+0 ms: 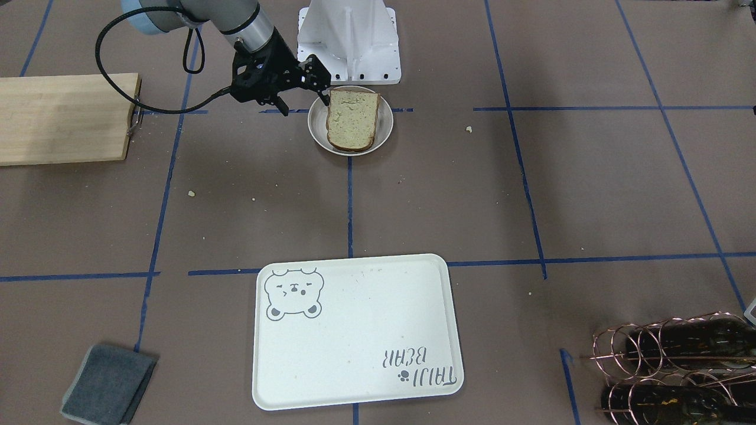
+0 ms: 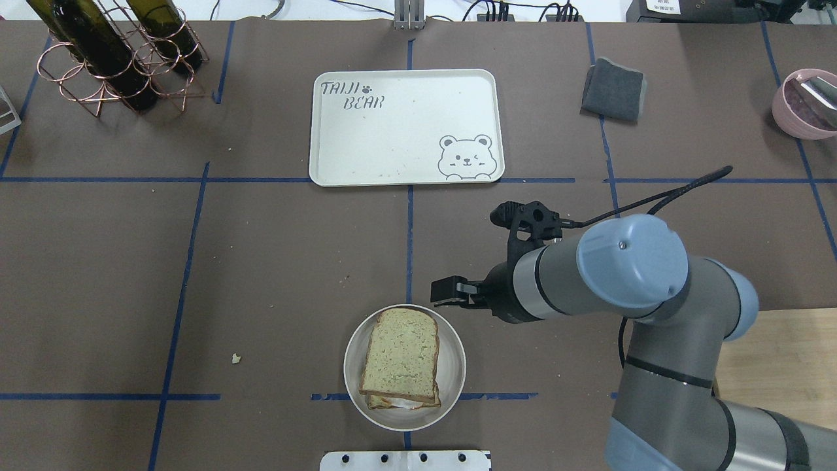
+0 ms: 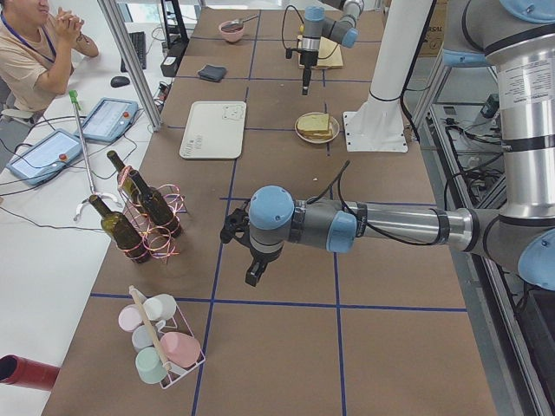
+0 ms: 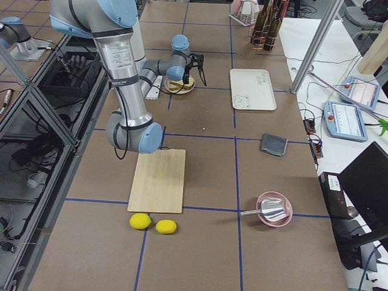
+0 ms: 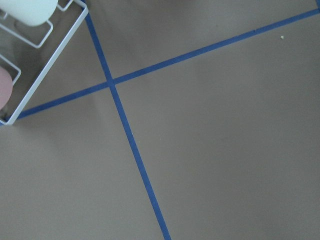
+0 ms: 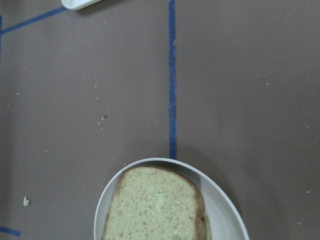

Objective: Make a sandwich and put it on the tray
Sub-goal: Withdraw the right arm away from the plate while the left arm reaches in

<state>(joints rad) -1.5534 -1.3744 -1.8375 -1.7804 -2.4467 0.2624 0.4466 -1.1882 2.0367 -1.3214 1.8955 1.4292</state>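
Note:
The sandwich (image 2: 400, 365), two brown-crusted bread slices with a white egg edge showing between them, lies in the round beige bowl (image 2: 454, 366) near the robot's base. It also shows in the front view (image 1: 352, 120) and the right wrist view (image 6: 155, 205). My right gripper (image 1: 305, 106) is open and empty, hovering just beside the bowl's rim (image 1: 316, 127). The cream bear tray (image 2: 405, 124) lies bare at the far middle of the table (image 1: 354, 330). My left gripper (image 3: 251, 273) hangs over bare table far off to the left; it is open.
A wooden cutting board (image 2: 785, 366) lies on the right. A grey cloth (image 2: 613, 89) and a pink bowl (image 2: 804, 101) sit far right. A copper bottle rack (image 2: 111, 52) stands far left. A cup rack (image 3: 160, 347) and two lemons (image 4: 151, 224) lie at the table's ends.

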